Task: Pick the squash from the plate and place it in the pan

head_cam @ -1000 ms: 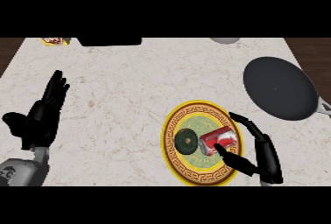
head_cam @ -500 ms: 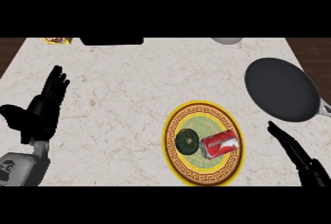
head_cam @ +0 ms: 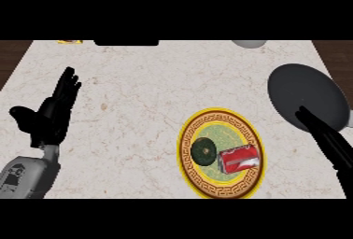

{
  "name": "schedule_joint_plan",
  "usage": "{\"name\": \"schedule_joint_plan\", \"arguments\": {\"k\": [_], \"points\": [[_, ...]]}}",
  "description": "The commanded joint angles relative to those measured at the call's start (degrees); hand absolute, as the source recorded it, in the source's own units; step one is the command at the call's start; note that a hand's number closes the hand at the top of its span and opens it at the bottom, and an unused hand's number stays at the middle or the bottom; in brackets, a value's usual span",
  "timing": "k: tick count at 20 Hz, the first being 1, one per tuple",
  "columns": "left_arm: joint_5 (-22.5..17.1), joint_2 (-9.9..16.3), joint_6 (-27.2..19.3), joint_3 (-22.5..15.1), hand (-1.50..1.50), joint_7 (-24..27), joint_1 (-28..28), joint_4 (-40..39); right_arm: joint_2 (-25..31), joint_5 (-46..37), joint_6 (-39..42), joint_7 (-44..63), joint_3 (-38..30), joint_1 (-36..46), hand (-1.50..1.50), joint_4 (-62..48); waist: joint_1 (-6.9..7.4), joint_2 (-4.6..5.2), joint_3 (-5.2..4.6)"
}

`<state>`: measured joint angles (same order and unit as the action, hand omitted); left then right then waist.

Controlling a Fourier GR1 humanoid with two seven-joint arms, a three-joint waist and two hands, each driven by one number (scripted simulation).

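The plate [head_cam: 222,154], yellow-rimmed with a patterned border, lies on the pale marble counter [head_cam: 138,84] and serves as the landmark. On it, left of centre, sits the squash [head_cam: 204,148], a dark green round thing. Touching or just beside the squash, toward the plate's right side, lies a red can [head_cam: 239,158] on its side. The dark grey pan [head_cam: 308,95] lies up and to the right of the plate, apart from it and holding nothing.

The right hand [head_cam: 329,138] shows right of the plate, at the pan's lower edge, its fingers straight and pointing up-left over the pan's rim; it holds nothing. The left hand [head_cam: 48,116] rests well left of the plate near the counter's edge, fingers straight and spread upward, thumb out to the side, holding nothing.
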<state>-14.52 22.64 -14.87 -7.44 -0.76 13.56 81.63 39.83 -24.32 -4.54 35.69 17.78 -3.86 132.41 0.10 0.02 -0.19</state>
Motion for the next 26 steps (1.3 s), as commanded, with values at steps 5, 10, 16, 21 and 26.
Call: {"name": "schedule_joint_plan", "arguments": {"k": [5, 10, 16, 21, 26], "points": [[2.6, -2.9, 0.9, 0.5, 0.0, 2.2, -1.0, -2.0, -10.4, -0.1, 10.6, 16.9, 7.1, 19.0, -1.5, -1.9, 0.34, 0.03, 0.12], [3.6, -3.8, 1.5, 1.5, 0.0, 1.0, 1.1, -2.8, -20.0, -5.0, 9.4, 17.2, 14.2, 21.2, -1.5, -6.5, 0.03, -0.04, 0.16], [6.0, -4.9, 0.5, 1.5, 0.0, -1.3, -0.1, 1.9, -22.6, -9.3, 12.2, 18.2, 14.9, 19.2, -1.5, -12.8, -0.08, -0.05, 0.19], [4.3, -3.7, 5.2, 5.4, 0.0, -1.2, 0.5, -1.0, -28.4, -13.8, 11.9, 19.2, 13.9, 21.6, -1.5, -18.5, -0.06, 0.01, 0.18], [6.9, -5.4, 2.8, 4.3, 0.0, -4.6, -2.0, 5.5, -25.8, -12.8, 15.9, 19.2, 11.2, 15.4, -1.5, -15.3, -0.11, -0.1, 0.2]]}}
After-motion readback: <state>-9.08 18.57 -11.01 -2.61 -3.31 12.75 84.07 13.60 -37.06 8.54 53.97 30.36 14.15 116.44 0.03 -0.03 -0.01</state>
